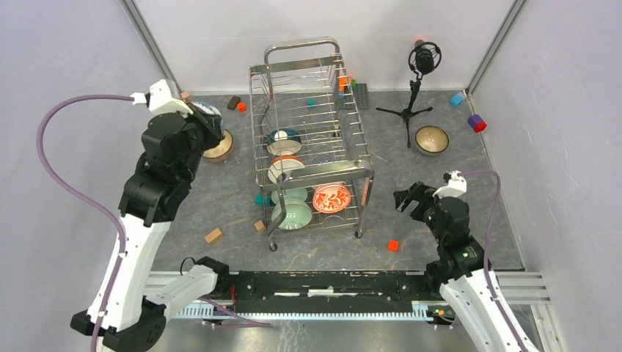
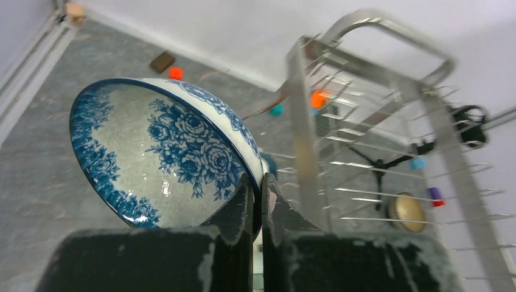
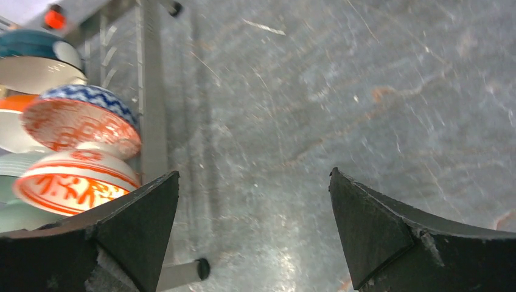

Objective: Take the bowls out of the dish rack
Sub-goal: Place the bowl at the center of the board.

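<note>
1 blue-and-white bowl point(image 2: 164, 152) clamped by rim in left claw point(image 2: 257, 182); right claw point(image 3: 254, 173) spread wide, empty.

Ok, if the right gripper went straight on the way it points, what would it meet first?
Probably the bare table, which fills the gap ahead of the right gripper. A corner post of the dish rack stands just beside that line; depth is unclear.

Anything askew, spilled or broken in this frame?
Nothing spilled or broken. A red block, a tan block and others lie loose on the table around the rack. The blue bowl hangs tilted, pinched at its rim by the left gripper: a normal carry, not a fault.
</note>
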Controlling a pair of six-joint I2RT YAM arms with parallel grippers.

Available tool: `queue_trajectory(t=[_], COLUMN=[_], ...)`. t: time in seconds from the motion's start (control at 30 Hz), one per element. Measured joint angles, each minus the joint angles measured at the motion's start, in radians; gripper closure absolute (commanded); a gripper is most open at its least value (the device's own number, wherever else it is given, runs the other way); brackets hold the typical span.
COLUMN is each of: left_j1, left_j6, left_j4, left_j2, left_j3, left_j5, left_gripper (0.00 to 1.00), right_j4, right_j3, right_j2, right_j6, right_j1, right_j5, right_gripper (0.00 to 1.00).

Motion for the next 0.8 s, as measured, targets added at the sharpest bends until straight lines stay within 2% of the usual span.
queue_trajectory(t=[0.33, 0.53, 0.8], left_j1=[0.000, 0.000, 0.000], left_j6=[-0.004, -0.051, -0.142], left_j4=[-0.186, -0.264, -0.327], left_j2=[-0.004, 0.003, 0.101], left_j3=[-0.239, -0.381, -0.451], left_j5=[-0.140, -0.171, -0.232], left_gripper=[0.98, 0.98, 0.98], right_j4=[-0.036, -0.035, -0.011], right_j3=[-0.110, -0.167, -0.192], right_j2=[-0.002, 0.020, 0.031], right_j6=[0.008, 0.007, -0.022], right_j1=[0.000, 0.000, 0.000], right_j5=[0.006, -0.037, -0.057], right_gripper=[0.02, 0.02, 0.02])
